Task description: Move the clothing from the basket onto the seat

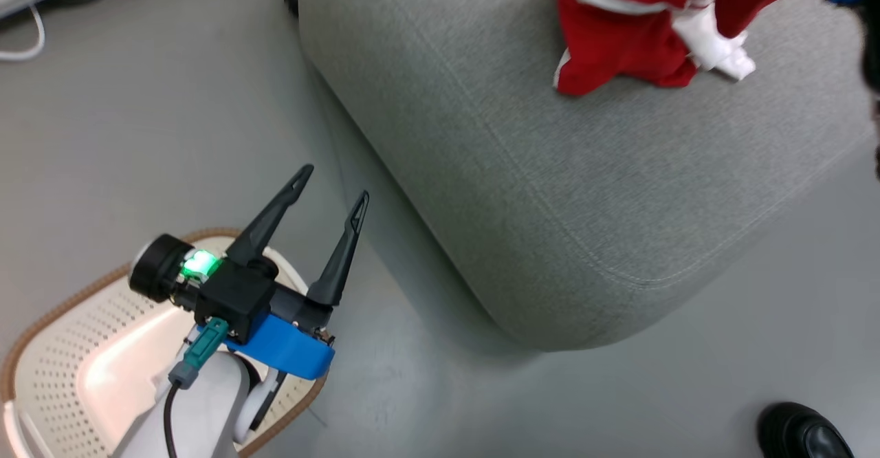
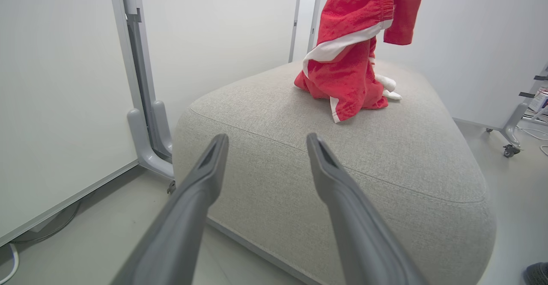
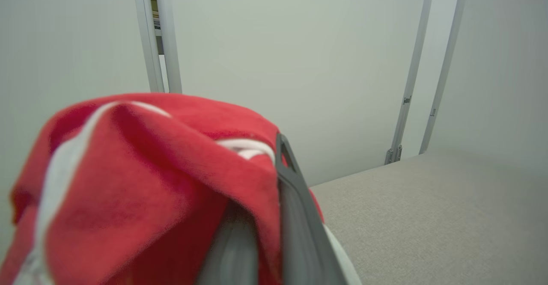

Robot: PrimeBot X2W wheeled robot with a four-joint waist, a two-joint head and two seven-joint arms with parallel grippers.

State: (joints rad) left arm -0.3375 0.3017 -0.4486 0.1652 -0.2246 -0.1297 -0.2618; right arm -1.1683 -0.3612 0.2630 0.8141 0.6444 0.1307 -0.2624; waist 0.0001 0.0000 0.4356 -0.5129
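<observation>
Above the far part of the light-grey seat [image 1: 550, 190], the red clothing [image 1: 619, 31] hangs from the right tool [image 3: 263, 169], whose two dark fingers are pinched tight on a fold of the fabric; the bundle's lower folds and white trim rest on the cushion's top, well back from its rounded near corner; whether one garment or two is in the bundle cannot be told. Seen from the left wrist, the clothing [image 2: 342, 75] drapes down in a column onto the seat [image 2: 385, 161], with white partition panels [image 2: 64, 84] standing behind. At lower left of the head view, the left tool [image 1: 334, 183] hovers with its fingers spread wide and nothing between them, its body over the cream basket [image 1: 55, 348], its tips pointing across the grey floor [image 1: 137, 135] towards the seat's corner; the basket stands on the floor, apart from the seat; a person's dark shoe [image 1: 804, 434] shows at lower right.
</observation>
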